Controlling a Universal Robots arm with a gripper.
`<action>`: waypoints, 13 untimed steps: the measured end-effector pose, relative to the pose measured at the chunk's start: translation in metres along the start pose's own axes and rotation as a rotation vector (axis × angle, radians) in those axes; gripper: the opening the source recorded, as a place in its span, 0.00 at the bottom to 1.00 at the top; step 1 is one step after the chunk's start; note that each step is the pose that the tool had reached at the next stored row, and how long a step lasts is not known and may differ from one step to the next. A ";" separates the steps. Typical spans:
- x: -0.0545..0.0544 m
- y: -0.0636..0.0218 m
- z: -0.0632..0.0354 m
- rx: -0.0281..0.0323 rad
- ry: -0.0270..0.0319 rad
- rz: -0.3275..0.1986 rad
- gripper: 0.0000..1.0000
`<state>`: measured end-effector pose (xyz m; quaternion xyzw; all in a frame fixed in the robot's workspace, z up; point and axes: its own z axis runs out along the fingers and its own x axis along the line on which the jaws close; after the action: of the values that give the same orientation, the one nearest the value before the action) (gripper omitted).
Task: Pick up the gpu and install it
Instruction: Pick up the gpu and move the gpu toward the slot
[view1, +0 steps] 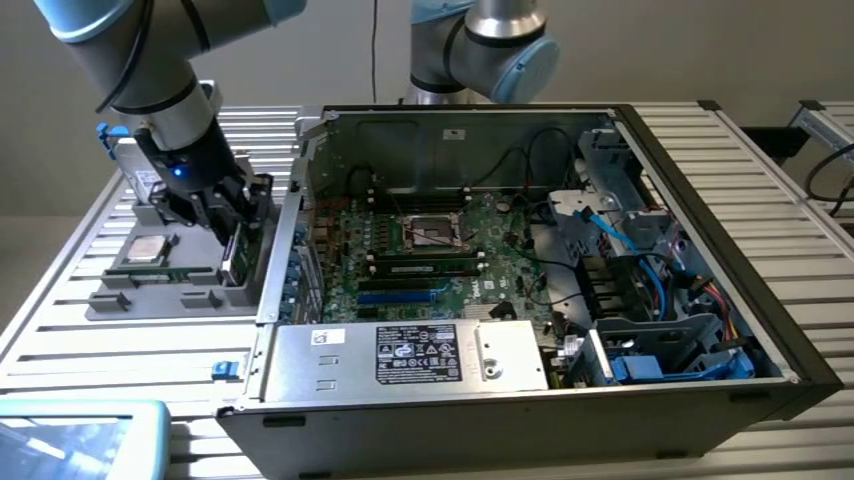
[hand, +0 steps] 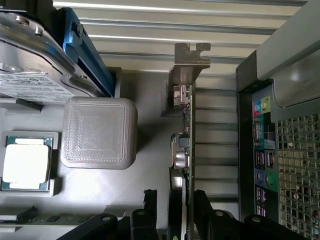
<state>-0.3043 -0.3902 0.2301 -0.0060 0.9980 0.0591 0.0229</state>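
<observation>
Pick-up step here, nothing installed yet: the gpu (view1: 240, 252) stands on edge in the grey printed holder (view1: 147, 300) at the left-centre of the exterior view, just beside the open computer case (view1: 534, 420). The end effector (view1: 227, 232) is down over it. In the wrist view the end effector (hand: 175, 195) straddles the gpu (hand: 189, 130) with its jaws unclenched, and a sliver of holder (hand: 100, 195) shows between one finger (hand: 150, 200) and the black cooler. My read is that the next move calls for a square squeeze across the board and a straight lift, without snagging the slot. The card's long axis runs along the case's side wall. Its silver bracket (hand: 187, 60) points away from the end effector, toward the holder's hard drive (hand: 35, 70) end, past the CPU (hand: 26, 162). The motherboard (view1: 414, 260) waits in the case
</observation>
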 end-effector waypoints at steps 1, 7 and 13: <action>0.000 0.0000 0.0003 0.0000 -0.0002 0.001 0.44; -0.002 -0.0001 0.0021 0.0000 -0.0005 0.003 0.44; -0.002 -0.0004 0.0048 0.0001 -0.0004 0.002 0.44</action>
<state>-0.3018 -0.3900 0.2254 -0.0048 0.9980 0.0590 0.0231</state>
